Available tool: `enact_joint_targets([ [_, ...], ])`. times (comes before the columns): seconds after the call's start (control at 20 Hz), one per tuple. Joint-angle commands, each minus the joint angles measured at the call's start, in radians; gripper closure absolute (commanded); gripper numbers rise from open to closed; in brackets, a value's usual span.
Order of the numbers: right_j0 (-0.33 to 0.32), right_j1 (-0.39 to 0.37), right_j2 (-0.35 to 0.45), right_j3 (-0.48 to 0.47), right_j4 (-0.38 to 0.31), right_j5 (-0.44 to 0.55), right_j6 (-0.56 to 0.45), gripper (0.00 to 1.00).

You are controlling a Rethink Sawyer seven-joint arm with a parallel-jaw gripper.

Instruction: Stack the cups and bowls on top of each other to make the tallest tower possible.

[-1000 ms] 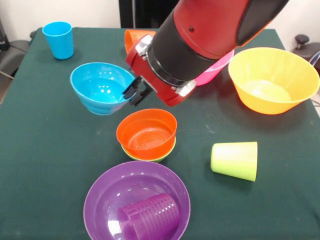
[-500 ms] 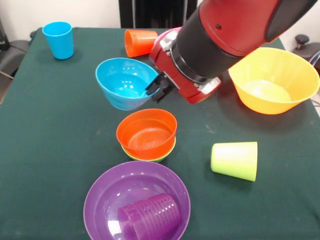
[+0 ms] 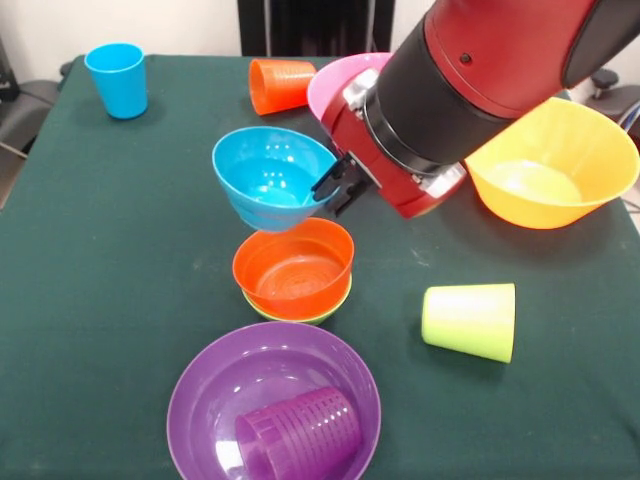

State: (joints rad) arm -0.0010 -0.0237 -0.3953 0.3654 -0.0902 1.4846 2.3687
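The blue bowl hangs tilted above the table, its base just over the far rim of the orange bowl, which is nested in the green bowl. To its right, the gripper is clamped on the blue bowl's right rim. Judged next move: shift toward the camera, centre, then lower.

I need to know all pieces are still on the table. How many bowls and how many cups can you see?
Bowls: 6 – blue, orange, green, purple, pink, yellow
Cups: 4 – blue, orange, lime, purple
Total: 10
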Motion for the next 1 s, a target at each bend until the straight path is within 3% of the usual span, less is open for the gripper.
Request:
enact_joint_targets([
  [0.05, -0.008, 0.084, 0.015, -0.105, 0.027, 0.067, 0.192, 1.00],
  [0.55, -0.038, 0.182, -0.046, -0.227, 0.082, 0.052, 0.212, 1.00],
  [1.0, -0.015, 0.150, -0.062, -0.132, 0.093, -0.016, 0.219, 1.00],
])
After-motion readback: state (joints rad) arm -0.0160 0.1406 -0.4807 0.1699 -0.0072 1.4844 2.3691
